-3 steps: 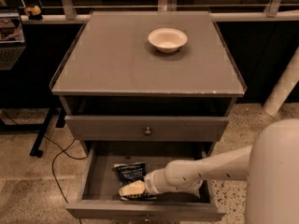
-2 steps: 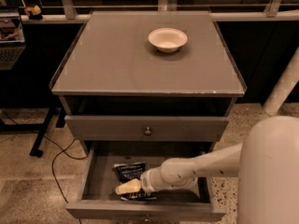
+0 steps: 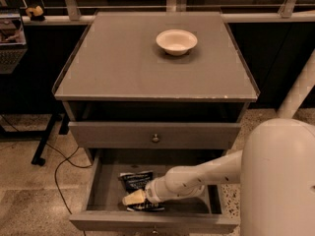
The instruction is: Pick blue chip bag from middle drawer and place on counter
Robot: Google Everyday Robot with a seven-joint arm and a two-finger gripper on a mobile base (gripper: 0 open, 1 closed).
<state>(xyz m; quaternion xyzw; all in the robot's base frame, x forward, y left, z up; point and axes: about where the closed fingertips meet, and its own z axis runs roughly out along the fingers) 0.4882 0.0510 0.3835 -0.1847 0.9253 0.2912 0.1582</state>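
Sitting in middle drawer (image 3: 104, 193), hand (image 3: 132, 198) overlaps blue chip bag (image 3: 136, 180); bowl (image 3: 176, 41) above.

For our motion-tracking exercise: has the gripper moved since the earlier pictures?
Yes, slightly. The gripper, low in the middle drawer at the blue chip bag, has shifted left, farther from under the round knob on the drawer front above.

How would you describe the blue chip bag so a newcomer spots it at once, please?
Below the flat matte grey counter, look into the open grey wooden middle drawer at the bottom. On its floor lies the small crinkly navy-blue chip bag, the gripper over its near end; nothing else there is dark with white lettering.
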